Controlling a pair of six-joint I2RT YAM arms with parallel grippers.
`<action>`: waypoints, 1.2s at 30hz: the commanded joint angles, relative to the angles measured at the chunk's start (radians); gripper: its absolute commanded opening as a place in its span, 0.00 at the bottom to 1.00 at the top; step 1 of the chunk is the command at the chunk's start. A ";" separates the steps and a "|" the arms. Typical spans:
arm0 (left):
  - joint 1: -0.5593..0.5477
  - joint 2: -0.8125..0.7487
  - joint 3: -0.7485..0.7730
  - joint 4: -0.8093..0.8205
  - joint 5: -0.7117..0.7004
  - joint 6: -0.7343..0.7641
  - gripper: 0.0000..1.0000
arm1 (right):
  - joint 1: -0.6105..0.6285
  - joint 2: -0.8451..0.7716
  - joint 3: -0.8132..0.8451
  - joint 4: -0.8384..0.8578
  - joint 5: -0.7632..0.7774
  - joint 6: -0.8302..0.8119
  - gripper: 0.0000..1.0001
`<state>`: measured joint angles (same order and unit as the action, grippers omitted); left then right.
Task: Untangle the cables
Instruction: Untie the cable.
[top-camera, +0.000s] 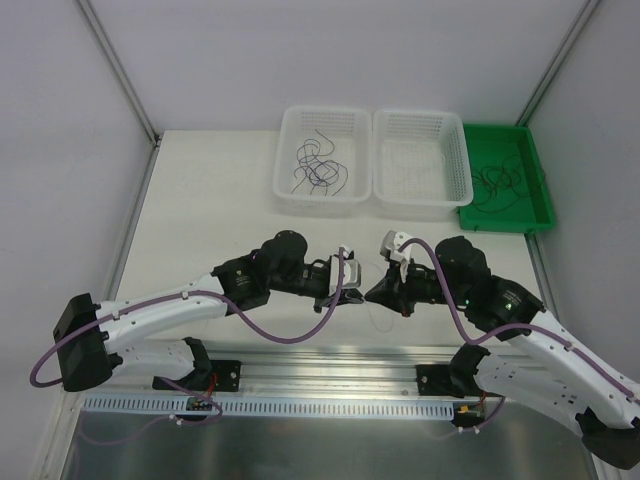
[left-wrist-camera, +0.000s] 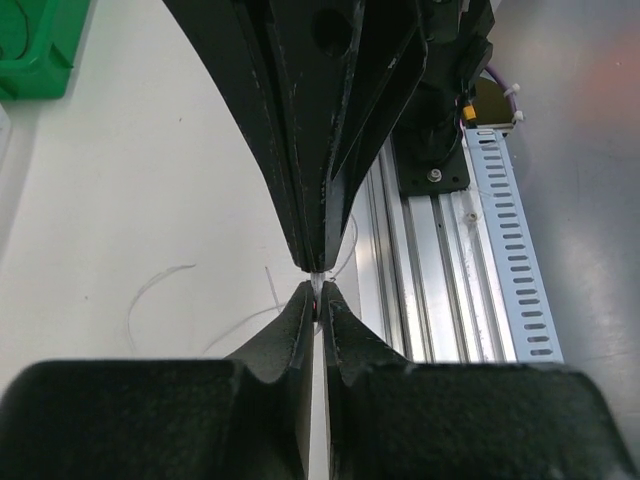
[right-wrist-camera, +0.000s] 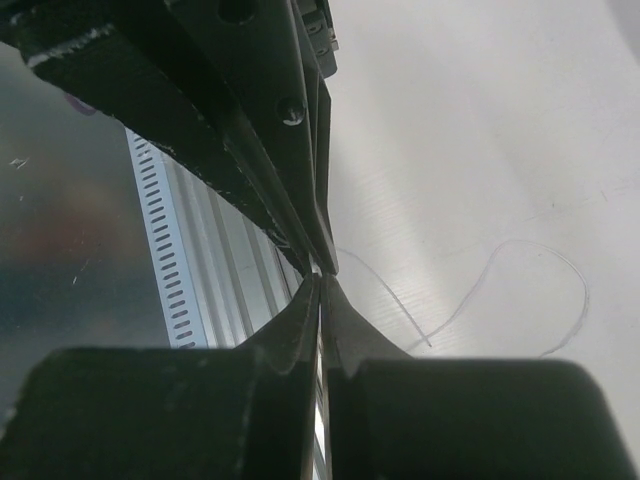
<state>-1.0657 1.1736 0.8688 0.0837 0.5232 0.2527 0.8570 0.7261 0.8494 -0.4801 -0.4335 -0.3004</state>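
Note:
My left gripper (top-camera: 358, 287) and right gripper (top-camera: 371, 292) meet tip to tip above the table's near middle. Both are shut on one hair-thin cable. In the left wrist view the left gripper (left-wrist-camera: 319, 297) pinches a pale bit of strand, with the right gripper's fingers (left-wrist-camera: 300, 150) pointing down at it. In the right wrist view the right gripper (right-wrist-camera: 320, 287) is shut, and the thin strand (right-wrist-camera: 520, 262) trails from the tips and loops over the table. Dark curly cables (top-camera: 318, 165) lie in the left white basket (top-camera: 285, 150). More cables (top-camera: 498, 180) lie in the green tray (top-camera: 538, 205).
A second white basket (top-camera: 455, 150) stands between the left basket and the green tray at the back. A slotted aluminium rail (top-camera: 330, 380) with both arm bases runs along the near edge. Purple arm cables (top-camera: 290, 335) hang by the wrists.

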 joint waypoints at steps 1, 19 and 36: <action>0.001 -0.005 0.035 0.021 0.028 -0.010 0.00 | -0.001 -0.011 0.039 0.014 0.010 -0.019 0.01; 0.004 -0.106 -0.019 0.007 -0.024 -0.007 0.17 | -0.001 -0.007 0.031 0.006 0.026 -0.020 0.01; 0.004 -0.055 0.018 -0.033 -0.043 0.003 0.08 | 0.000 -0.013 0.030 0.011 0.007 -0.020 0.01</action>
<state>-1.0657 1.1057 0.8547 0.0563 0.4702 0.2398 0.8570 0.7246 0.8494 -0.4812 -0.4076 -0.3008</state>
